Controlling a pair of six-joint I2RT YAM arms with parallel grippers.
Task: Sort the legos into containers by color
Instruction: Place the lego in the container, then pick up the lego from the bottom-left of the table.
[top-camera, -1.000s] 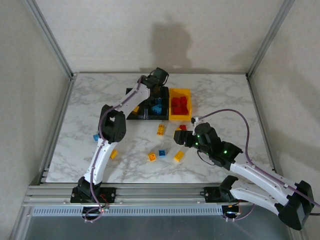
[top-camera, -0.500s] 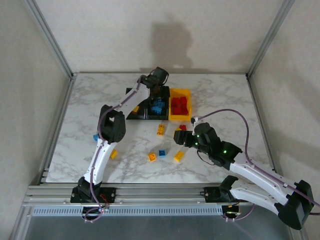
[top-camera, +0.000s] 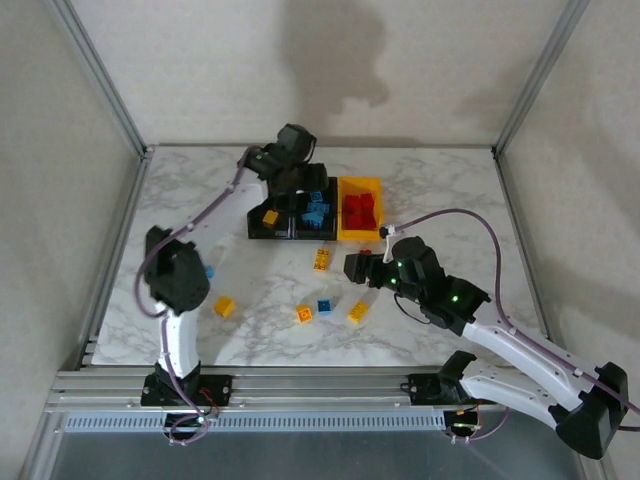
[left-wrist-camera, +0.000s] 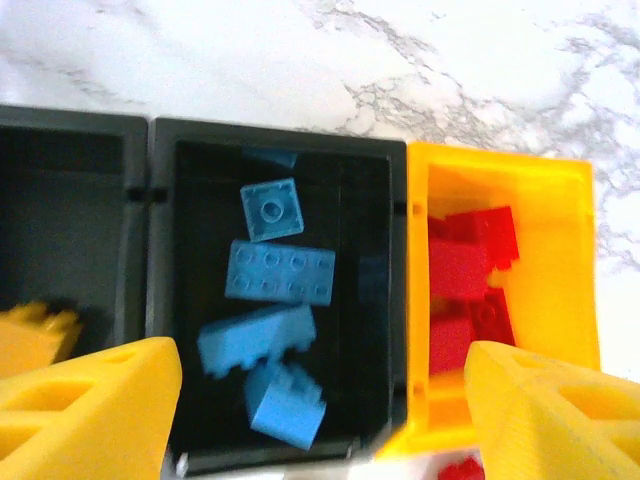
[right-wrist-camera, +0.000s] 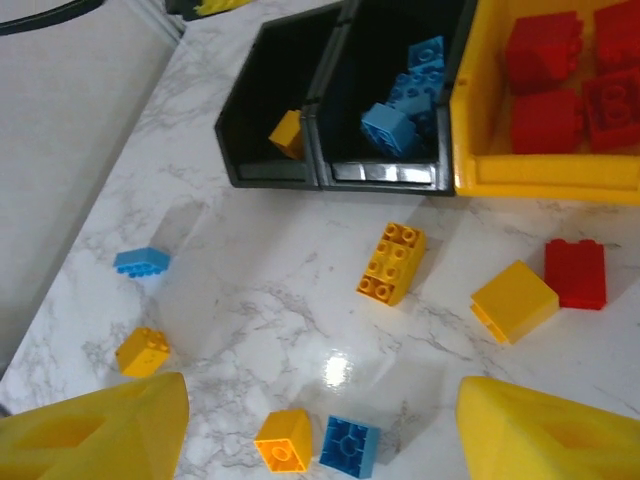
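Note:
The containers stand in a row at the back. The left black bin (top-camera: 256, 228) (right-wrist-camera: 262, 175) holds a yellow brick (right-wrist-camera: 288, 132). Several blue bricks (left-wrist-camera: 279, 272) lie in the middle black bin (left-wrist-camera: 280, 152) (top-camera: 312, 233). Red bricks (left-wrist-camera: 456, 270) lie in the yellow bin (left-wrist-camera: 500, 168) (top-camera: 360, 237). My left gripper (top-camera: 300, 175) (left-wrist-camera: 320, 372) hangs open above the bins, holding nothing. My right gripper (top-camera: 357, 268) (right-wrist-camera: 320, 392) is open over loose legos: a blue brick (right-wrist-camera: 349, 446), an orange brick (right-wrist-camera: 283, 439), a yellow eight-stud brick (right-wrist-camera: 392, 262), a yellow block (right-wrist-camera: 513, 300) and a red brick (right-wrist-camera: 576, 273).
At the table's left, apart from the others, lie a blue brick (top-camera: 208, 271) (right-wrist-camera: 141, 262) and a yellow brick (top-camera: 224, 306) (right-wrist-camera: 142, 351). Metal frame posts (top-camera: 100, 75) and walls close in the table on the left, right and back.
The left arm's elbow has swung out to the left and its gripper has shifted left above the bins, opening a little wider. The right gripper has barely moved.

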